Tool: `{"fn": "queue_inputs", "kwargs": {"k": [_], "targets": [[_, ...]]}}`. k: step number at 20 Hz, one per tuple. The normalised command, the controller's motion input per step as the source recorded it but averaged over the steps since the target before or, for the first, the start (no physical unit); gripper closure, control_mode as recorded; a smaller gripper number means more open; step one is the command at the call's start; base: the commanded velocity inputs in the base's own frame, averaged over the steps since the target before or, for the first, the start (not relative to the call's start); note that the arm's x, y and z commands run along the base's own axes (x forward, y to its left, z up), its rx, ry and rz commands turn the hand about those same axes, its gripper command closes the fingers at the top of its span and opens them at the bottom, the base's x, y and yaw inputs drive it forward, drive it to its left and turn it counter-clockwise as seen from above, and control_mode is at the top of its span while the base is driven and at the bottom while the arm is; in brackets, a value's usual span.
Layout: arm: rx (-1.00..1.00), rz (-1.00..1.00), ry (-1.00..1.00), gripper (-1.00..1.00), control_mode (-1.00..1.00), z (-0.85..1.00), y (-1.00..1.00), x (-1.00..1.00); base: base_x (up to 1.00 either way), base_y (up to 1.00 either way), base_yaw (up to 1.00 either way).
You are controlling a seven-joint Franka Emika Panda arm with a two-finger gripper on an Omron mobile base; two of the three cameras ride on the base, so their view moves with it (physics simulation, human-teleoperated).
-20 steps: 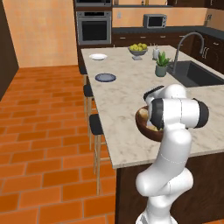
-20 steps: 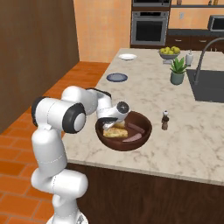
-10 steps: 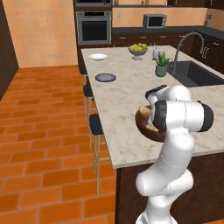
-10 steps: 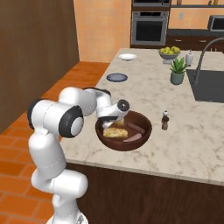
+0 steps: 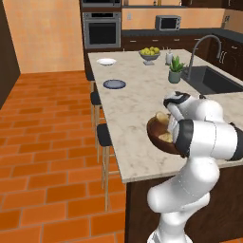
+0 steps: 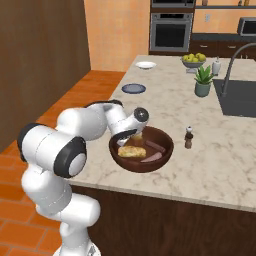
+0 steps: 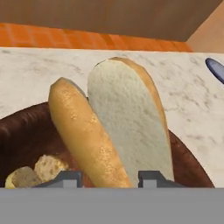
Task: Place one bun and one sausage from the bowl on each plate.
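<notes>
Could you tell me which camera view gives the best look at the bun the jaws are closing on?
The hand view: the split bun stands up close, cut face showing. The right base view shows a bit of it under the gripper; the left base view catches a pale edge.

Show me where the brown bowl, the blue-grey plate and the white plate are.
brown bowl (image 6: 165, 159): right base view, near rim.
blue-grey plate (image 6: 133, 89): right base view, plate's centre.
white plate (image 6: 145, 65): right base view, plate's centre.
</notes>
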Motion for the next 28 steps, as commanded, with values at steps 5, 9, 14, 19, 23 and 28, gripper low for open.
{"fn": "queue_inputs", "kwargs": {"k": [5,9,14,19,23,28], "targets": [[-0.36,-0.09,-0.03,1.00,-1.00,0.37,0.27,-0.68,0.00,0.00,0.00],[-0.24,-0.16,0.00,1.00,-1.00,0.72,0.51,-0.62,0.00,0.00,0.00],[-0.06,-0.09,0.06,1.00,-1.00,1.00,0.13,-0.37,0.00,0.00,0.00],[0.09,-0.22,0.11,1.00,-1.00,0.82,0.08,-0.82,0.00,0.00,0.00],[0.29,-0.40,0.01,1.00,-1.00,0.42,0.17,-0.74,0.00,0.00,0.00],[0.35,-0.64,-0.02,1.00,-1.00,0.05,0.18,-0.86,0.00,0.00,0.00]]}}
